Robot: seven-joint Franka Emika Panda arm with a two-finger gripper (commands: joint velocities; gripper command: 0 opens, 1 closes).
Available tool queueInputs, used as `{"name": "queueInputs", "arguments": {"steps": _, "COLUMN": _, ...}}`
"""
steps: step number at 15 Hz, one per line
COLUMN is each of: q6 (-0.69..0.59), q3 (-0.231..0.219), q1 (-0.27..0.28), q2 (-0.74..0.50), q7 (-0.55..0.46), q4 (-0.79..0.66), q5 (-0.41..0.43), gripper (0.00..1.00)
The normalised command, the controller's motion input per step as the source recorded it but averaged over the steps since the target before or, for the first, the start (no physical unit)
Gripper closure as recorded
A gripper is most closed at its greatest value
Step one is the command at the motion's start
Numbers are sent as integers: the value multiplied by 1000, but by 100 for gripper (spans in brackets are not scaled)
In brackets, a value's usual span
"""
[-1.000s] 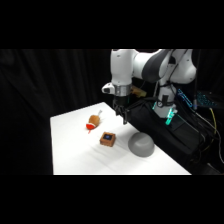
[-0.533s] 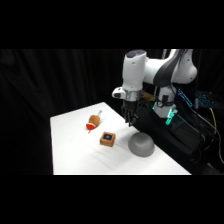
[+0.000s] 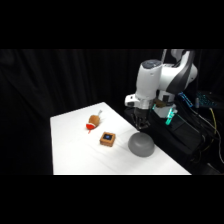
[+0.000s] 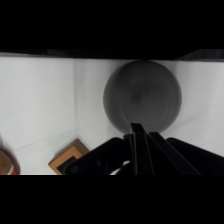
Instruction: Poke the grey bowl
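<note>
Hovering above the far edge of the grey bowl [image 3: 141, 144], my end effector [image 3: 141, 123] points straight down from the white arm [image 3: 159, 80] in the side view, and I see a sliver of dark between its tip and the dome, so I read it as close but apart. From this angle I cannot tell how my fingers stand. That bowl sits dome-up on the white bench [image 3: 75, 150], toward the near right part of it. Just beside the bowl, on its left, lies the small brown block with a blue top [image 3: 107, 139], near but not touching. Further left and farther back rests the small orange-red toy [image 3: 93, 121], well apart from the bowl.

Over to the wrist view: my end effector [image 4: 140, 131] rises from the bottom edge, and its two dark fingers [image 4: 135, 145] look pressed together into one narrow tip with no gap showing. That tip overlaps the lower rim of the grey bowl [image 4: 142, 92], which fills the upper middle as a round, smooth disc. At lower left, the corner of the brown block [image 4: 69, 159] peeks out beside my linkage, and a curve of the orange-red toy [image 4: 7, 162] shows at the far left edge.
</note>
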Motion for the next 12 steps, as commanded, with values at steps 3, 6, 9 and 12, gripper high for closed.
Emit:
{"name": "queueInputs", "arguments": {"steps": 3, "q6": 437, "q3": 1, "q1": 31, "q2": 227, "q7": -159, "q4": -56, "q5": 35, "gripper": 100}}
{"name": "queueInputs", "arguments": {"steps": 6, "q6": 371, "q3": -59, "q1": -10, "q2": 314, "q7": -166, "q4": 31, "q5": -19, "gripper": 100}}
{"name": "queueInputs", "arguments": {"steps": 9, "q6": 299, "q3": -83, "q1": 12, "q2": 302, "q7": -173, "q4": 64, "q5": -17, "gripper": 100}}
{"name": "queueInputs", "arguments": {"steps": 12, "q6": 223, "q3": -83, "q1": 33, "q2": 270, "q7": -198, "q4": 97, "q5": 21, "gripper": 100}}
